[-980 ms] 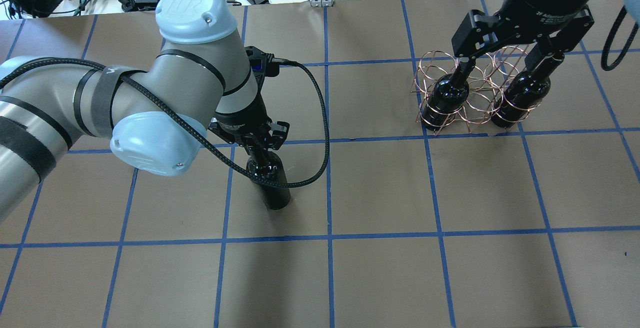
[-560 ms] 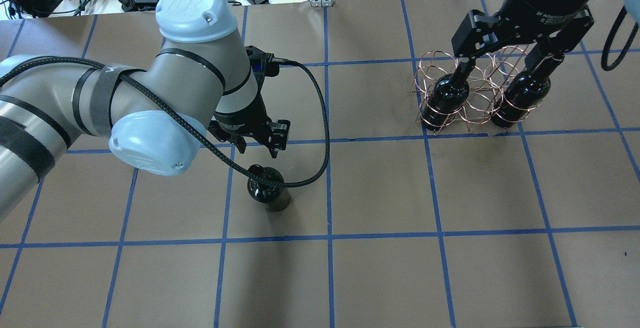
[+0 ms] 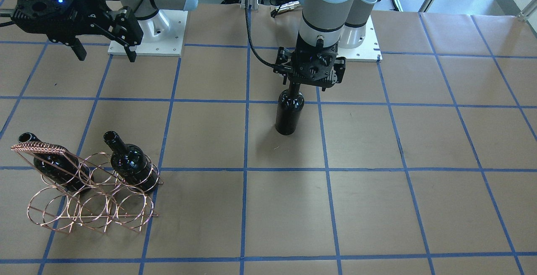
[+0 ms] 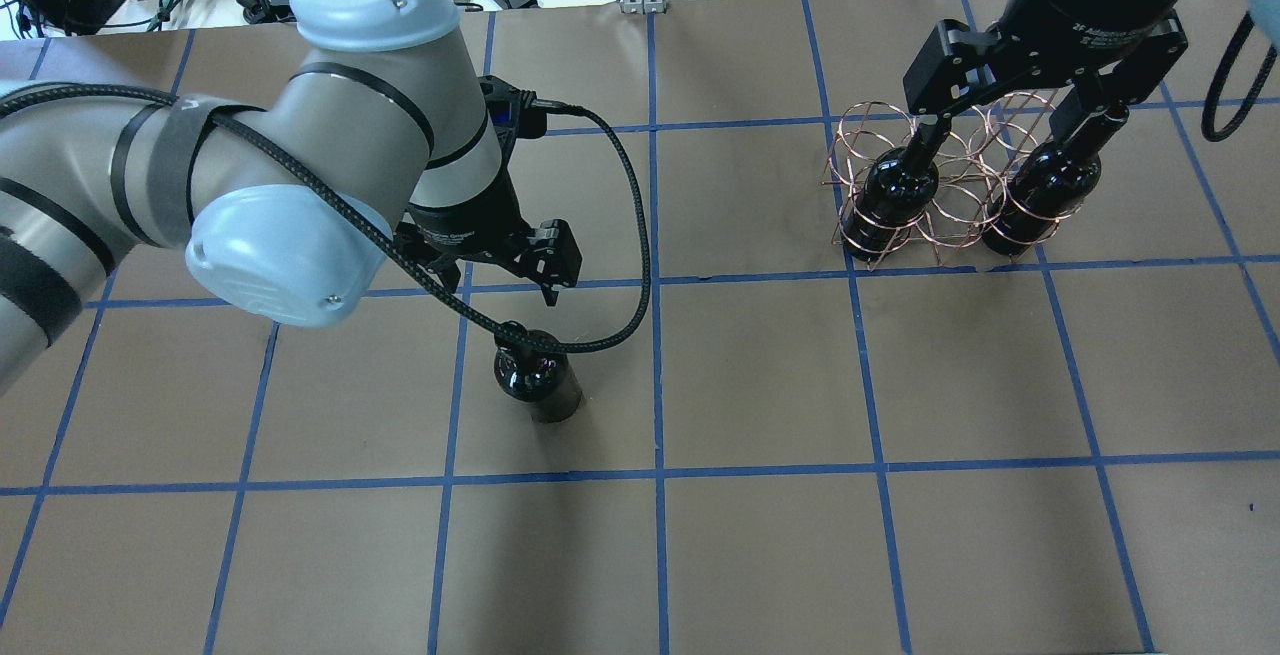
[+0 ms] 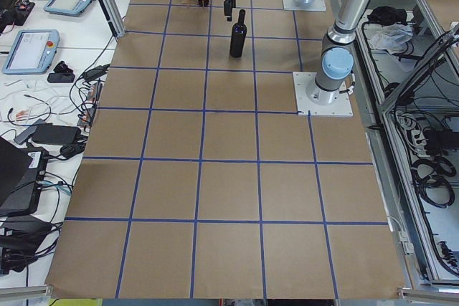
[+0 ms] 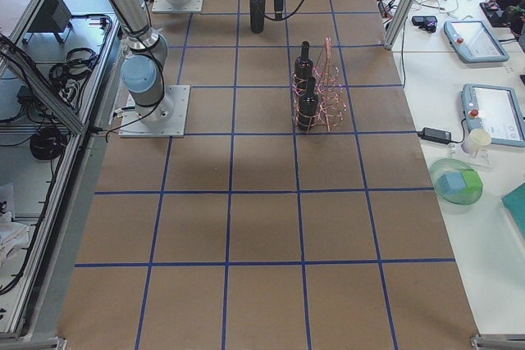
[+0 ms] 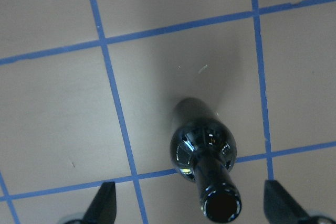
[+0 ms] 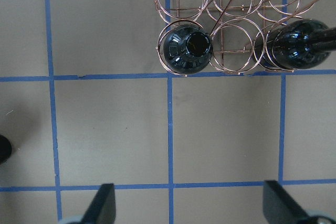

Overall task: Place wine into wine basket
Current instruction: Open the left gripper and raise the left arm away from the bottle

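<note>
Two bottles (image 3: 130, 163) already sit in the basket (image 3: 92, 208) below the spread right pincer (image 3: 105, 52). The third bottle (image 4: 535, 380) stands on the tabletop (image 4: 760, 375) directly under the spread left pincer (image 7: 191, 205) — ungripped, not yet carried over.

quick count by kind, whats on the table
bottles: 3
basket: 1
total: 4
</note>
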`<action>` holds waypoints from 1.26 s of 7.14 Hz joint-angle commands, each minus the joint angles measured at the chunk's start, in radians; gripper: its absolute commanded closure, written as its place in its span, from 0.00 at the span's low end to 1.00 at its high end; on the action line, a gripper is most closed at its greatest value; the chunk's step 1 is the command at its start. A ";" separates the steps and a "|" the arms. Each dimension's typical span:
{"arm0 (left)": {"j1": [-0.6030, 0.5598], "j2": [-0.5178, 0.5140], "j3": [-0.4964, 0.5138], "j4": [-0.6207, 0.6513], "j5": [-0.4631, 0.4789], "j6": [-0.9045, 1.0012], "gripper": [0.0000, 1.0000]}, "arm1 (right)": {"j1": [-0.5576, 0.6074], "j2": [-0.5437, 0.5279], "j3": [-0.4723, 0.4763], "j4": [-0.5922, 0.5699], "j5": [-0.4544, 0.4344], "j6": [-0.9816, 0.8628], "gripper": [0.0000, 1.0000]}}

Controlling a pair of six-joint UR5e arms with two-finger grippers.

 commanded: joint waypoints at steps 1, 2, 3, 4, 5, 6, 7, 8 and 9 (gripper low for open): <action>0.134 0.003 0.234 -0.177 0.028 0.002 0.00 | 0.000 0.000 0.000 0.000 0.002 0.000 0.00; 0.184 0.019 0.259 -0.182 0.031 0.004 0.00 | 0.000 0.000 0.002 -0.001 0.002 0.002 0.00; 0.262 0.017 0.259 -0.177 0.020 0.004 0.00 | 0.000 -0.001 0.002 -0.005 0.002 0.006 0.00; 0.351 0.011 0.253 -0.177 0.023 0.004 0.00 | 0.000 -0.002 0.002 -0.009 0.000 0.009 0.00; 0.402 0.016 0.244 -0.186 0.014 0.004 0.00 | 0.000 -0.003 0.000 -0.011 0.000 0.009 0.00; 0.397 0.023 0.220 -0.177 0.025 0.004 0.00 | 0.002 -0.002 0.000 -0.012 0.000 0.009 0.00; 0.389 0.028 0.194 -0.168 -0.008 0.004 0.00 | 0.002 -0.002 -0.003 -0.018 0.000 0.011 0.00; 0.381 0.048 0.190 -0.168 -0.030 0.004 0.00 | 0.005 0.005 -0.009 -0.047 0.003 0.012 0.00; 0.380 0.059 0.184 -0.177 -0.026 0.004 0.00 | 0.023 0.006 -0.009 -0.052 0.002 0.017 0.00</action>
